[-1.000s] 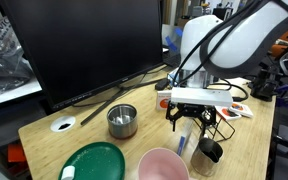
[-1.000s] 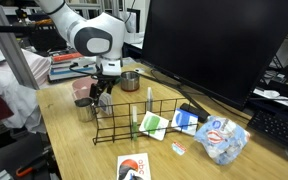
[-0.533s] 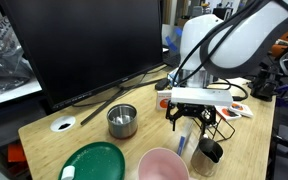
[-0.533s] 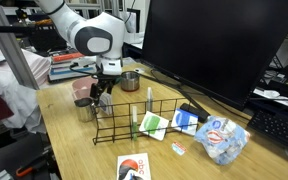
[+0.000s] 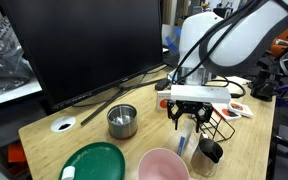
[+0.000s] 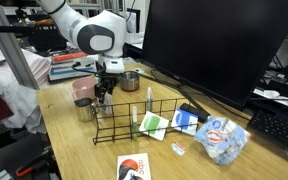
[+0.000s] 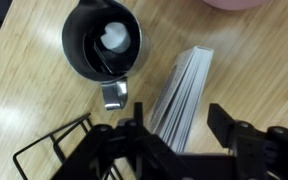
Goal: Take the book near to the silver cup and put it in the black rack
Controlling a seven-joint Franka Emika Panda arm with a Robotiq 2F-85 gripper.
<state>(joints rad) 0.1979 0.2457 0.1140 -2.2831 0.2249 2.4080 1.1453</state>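
Observation:
The book [image 7: 184,88] is thin with a light cover, and its page edges face the wrist camera. It sits on the wooden table beside the silver cup [image 7: 102,40]. In an exterior view the book [image 5: 182,143] shows between the pink bowl [image 5: 162,165] and the cup [image 5: 210,152]. My gripper [image 7: 179,125] is open, with one finger on each side of the book's near end; whether they touch it I cannot tell. It also shows in both exterior views [image 5: 192,120] [image 6: 102,98]. The black rack [image 6: 149,118] stands just beside it [image 7: 49,152] [image 5: 224,125].
A large black monitor [image 5: 84,45] stands behind. A second steel cup [image 5: 122,120] and a green plate [image 5: 96,162] sit on the table. Two thin books [image 6: 154,125] rest in the rack. A crumpled bag [image 6: 224,140] and a booklet [image 6: 134,167] lie nearby.
The gripper has begun to close over the book. Nothing else has moved.

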